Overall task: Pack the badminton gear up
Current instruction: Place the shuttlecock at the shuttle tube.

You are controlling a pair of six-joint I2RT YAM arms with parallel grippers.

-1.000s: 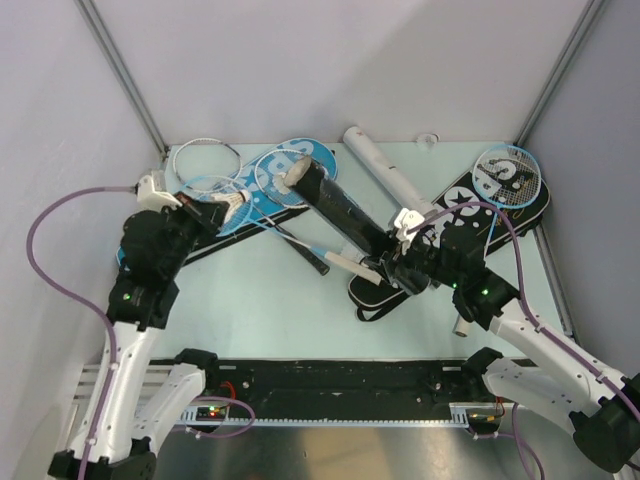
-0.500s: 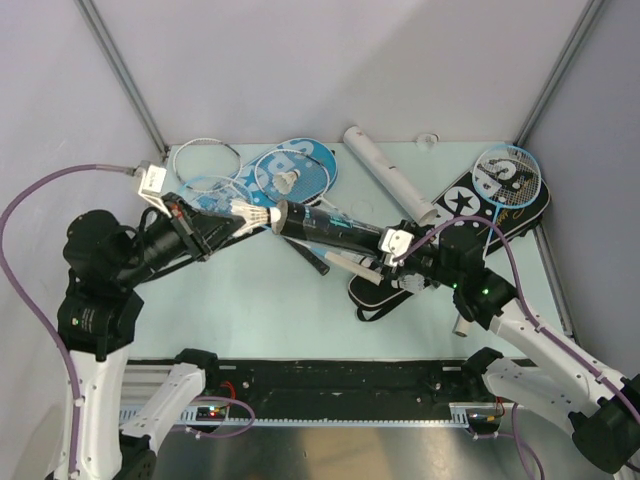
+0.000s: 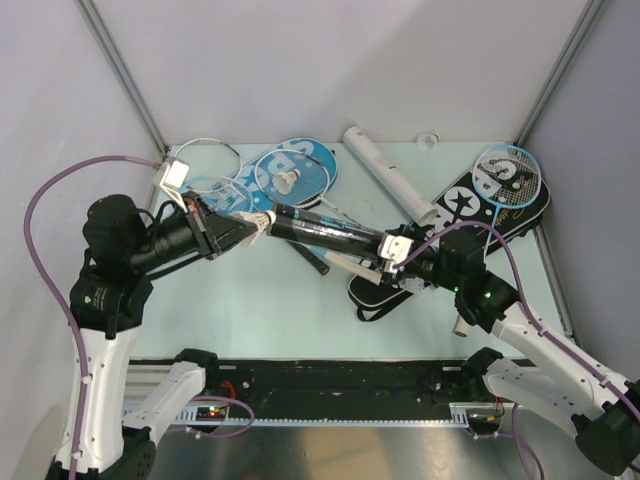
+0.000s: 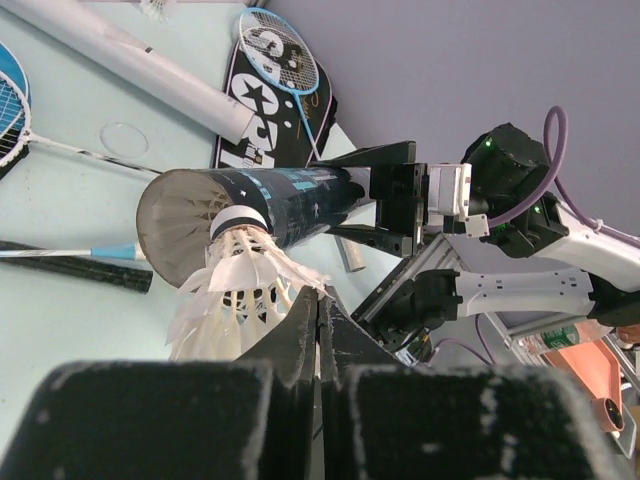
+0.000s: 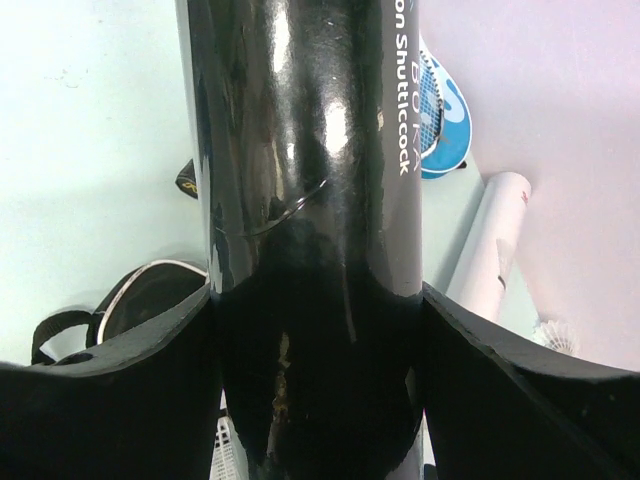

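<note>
Left jaws clenched on feathers of white shuttlecock [image 4: 240,295], cork end at open mouth of black tube [image 3: 325,232]. Right jaws grasping tube's other end; tube lifted above worktop [image 3: 250,300], sloping up towards its mouth.

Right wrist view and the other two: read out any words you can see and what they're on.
"on Shuttlecock": black tube, earlier letters cut off by the frame.
Big white letters and a star: black racket cover, partly under a racket, not readable whole.
Blue cover lettering: partly covered, unreadable.
</note>
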